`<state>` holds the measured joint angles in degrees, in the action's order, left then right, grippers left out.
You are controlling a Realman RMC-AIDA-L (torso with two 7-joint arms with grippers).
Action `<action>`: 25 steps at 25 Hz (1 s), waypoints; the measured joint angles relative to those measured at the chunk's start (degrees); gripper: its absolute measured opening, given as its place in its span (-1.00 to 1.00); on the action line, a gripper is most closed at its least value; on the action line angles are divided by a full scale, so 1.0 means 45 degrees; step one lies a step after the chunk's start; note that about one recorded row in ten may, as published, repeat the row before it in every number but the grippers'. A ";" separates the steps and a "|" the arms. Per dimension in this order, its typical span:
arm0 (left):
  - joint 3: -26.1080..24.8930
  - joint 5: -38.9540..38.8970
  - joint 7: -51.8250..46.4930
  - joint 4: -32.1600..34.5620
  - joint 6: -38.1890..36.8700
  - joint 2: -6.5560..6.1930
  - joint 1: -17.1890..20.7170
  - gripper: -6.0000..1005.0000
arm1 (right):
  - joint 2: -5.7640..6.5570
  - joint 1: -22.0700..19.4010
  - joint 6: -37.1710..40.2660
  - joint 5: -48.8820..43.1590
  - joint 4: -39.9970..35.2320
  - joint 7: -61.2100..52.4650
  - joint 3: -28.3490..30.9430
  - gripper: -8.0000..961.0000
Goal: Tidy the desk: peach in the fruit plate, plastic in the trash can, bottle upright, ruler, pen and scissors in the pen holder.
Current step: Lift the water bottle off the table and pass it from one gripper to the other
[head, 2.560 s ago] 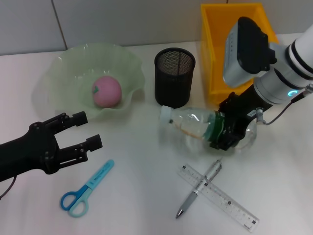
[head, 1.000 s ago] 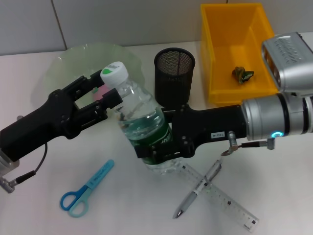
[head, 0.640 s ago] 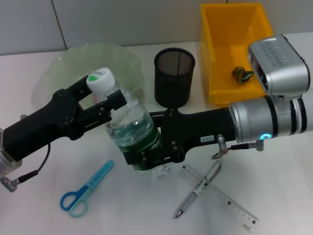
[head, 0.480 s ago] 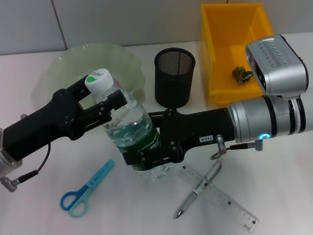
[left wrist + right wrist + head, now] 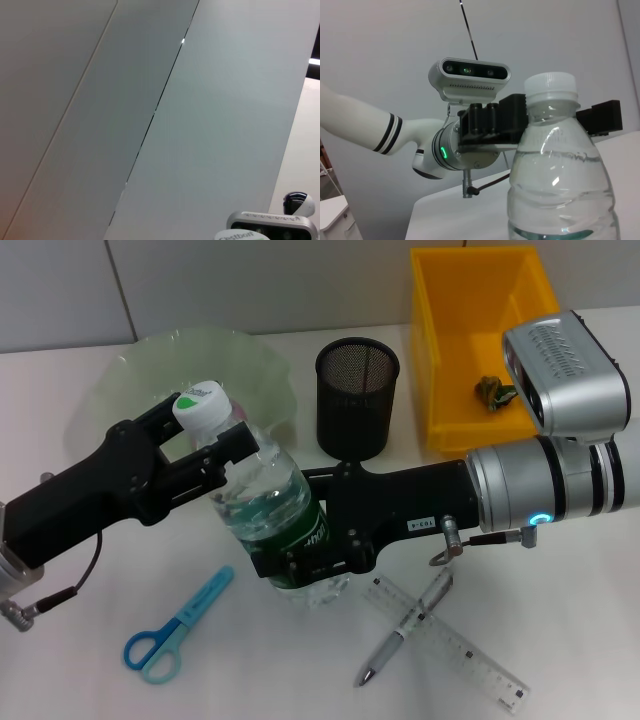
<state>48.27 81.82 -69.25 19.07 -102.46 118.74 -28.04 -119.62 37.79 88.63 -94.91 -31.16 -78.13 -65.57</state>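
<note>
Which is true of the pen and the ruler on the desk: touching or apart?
Touching. The head view shows the pen lying across the ruler, resting on top where they cross, with no gap visible.

A lab: bare white table (image 5: 560, 640), grey panelled wall (image 5: 250, 280).

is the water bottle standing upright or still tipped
Roughly upright: water bottle has its white cap on top, held by right gripper, left gripper at its neck.

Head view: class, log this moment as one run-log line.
right gripper: shut on bottle | left gripper: open around cap | bottle: near upright | scissors, pen, ruler: on desk
</note>
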 joint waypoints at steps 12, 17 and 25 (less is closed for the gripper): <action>-0.0044 -0.0003 0.0001 -0.0001 -0.0097 0.0021 0.0001 0.55 | 0.0005 -0.0053 0.0004 0.0000 0.0012 0.0059 0.0065 0.60; -0.0044 -0.0010 0.0037 0.0000 -0.0144 0.0019 0.0030 0.55 | 0.0020 -0.0059 0.0000 0.0000 0.0011 0.0071 0.0113 0.60; -0.0064 -0.0123 0.0048 -0.0001 -0.0144 0.0005 0.0090 0.48 | 0.0021 -0.0052 -0.0007 -0.0001 0.0011 0.0095 0.0114 0.60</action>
<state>47.99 81.27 -69.04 19.07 -103.11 118.76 -27.63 -119.53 37.56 88.60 -94.92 -31.11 -77.70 -65.05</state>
